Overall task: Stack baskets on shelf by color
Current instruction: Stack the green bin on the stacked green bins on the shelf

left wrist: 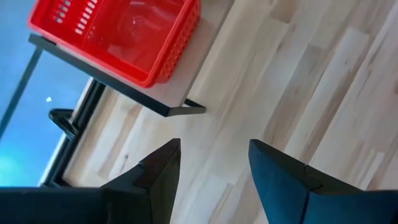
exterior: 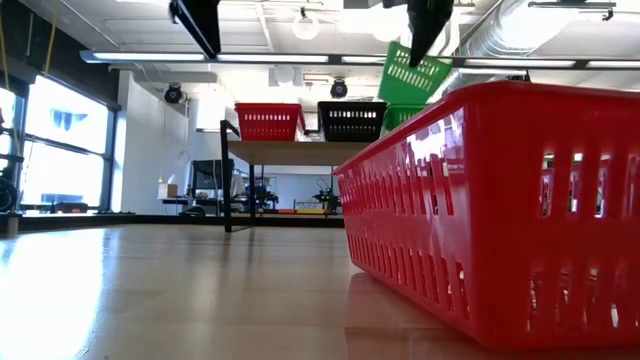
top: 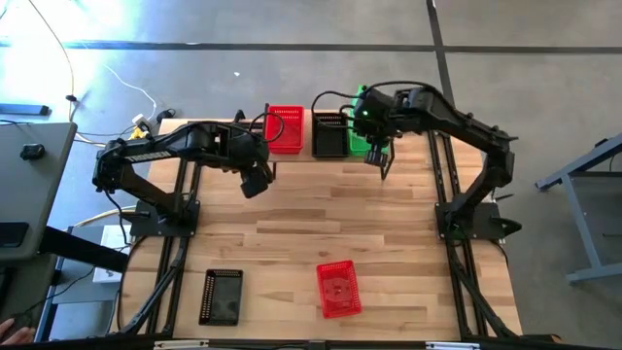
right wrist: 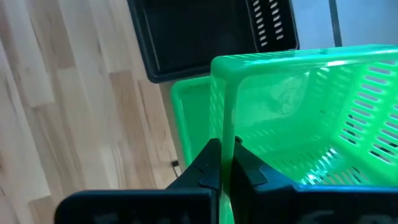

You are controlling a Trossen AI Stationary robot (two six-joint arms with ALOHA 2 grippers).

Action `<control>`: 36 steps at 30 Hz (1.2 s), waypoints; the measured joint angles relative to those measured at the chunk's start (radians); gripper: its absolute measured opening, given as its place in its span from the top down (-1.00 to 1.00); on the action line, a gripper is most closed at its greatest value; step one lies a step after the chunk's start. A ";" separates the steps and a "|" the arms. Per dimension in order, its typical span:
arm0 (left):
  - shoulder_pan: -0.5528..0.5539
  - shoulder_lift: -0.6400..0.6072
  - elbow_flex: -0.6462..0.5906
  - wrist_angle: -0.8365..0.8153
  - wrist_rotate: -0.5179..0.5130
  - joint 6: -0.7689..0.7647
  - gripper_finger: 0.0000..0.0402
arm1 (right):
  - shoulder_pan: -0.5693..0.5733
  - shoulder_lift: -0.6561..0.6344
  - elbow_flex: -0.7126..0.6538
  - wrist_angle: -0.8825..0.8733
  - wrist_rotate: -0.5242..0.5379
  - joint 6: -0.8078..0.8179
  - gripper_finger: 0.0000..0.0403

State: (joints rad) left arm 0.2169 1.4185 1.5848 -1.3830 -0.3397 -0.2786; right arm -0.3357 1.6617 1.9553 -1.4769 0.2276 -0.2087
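A shelf [exterior: 300, 152] stands at the table's far edge and carries a red basket [top: 285, 128], a black basket [top: 329, 134] and a green basket [right wrist: 186, 118]. My right gripper [right wrist: 225, 149] is shut on a second green basket [exterior: 412, 72], tilted above the first one. My left gripper [left wrist: 211, 149] hangs open over bare table, just near of the shelf's red basket [left wrist: 124, 31]. Another red basket [top: 338, 289] and another black one [top: 222, 297] rest on their bottoms near the table's near edge. My right gripper pinches the rim of the upper green basket's near wall [right wrist: 225, 93], one finger inside the basket and one outside. The fingers come from above, slanting toward the left. The basket is tilted over the lower green basket [exterior: 398, 117]; whether they touch, I cannot tell.
The shelf's black metal frame [left wrist: 168, 109] edges its plank just ahead of my left gripper. In the low view, the near red basket [exterior: 500, 200] fills the right half. Bare wood [top: 321, 219] lies between the shelf and the two near baskets.
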 joint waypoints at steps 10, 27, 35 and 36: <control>0.000 0.000 0.000 0.001 0.049 -0.110 0.10 | -0.027 0.074 0.000 -0.053 0.006 -0.055 1.00; 0.000 0.000 0.000 0.001 0.046 -0.115 0.10 | -0.031 0.132 -0.001 -0.094 0.007 -0.107 1.00; -0.001 0.000 0.000 0.001 0.070 -0.114 0.10 | -0.031 0.132 0.000 -0.094 0.030 -0.107 0.92; -0.001 0.000 0.000 0.001 0.076 -0.114 0.10 | -0.031 0.132 -0.001 -0.094 0.030 -0.106 0.88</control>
State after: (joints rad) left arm 0.2157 1.4189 1.5848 -1.3823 -0.2642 -0.3925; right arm -0.3668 1.7935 1.9547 -1.5705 0.2577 -0.3142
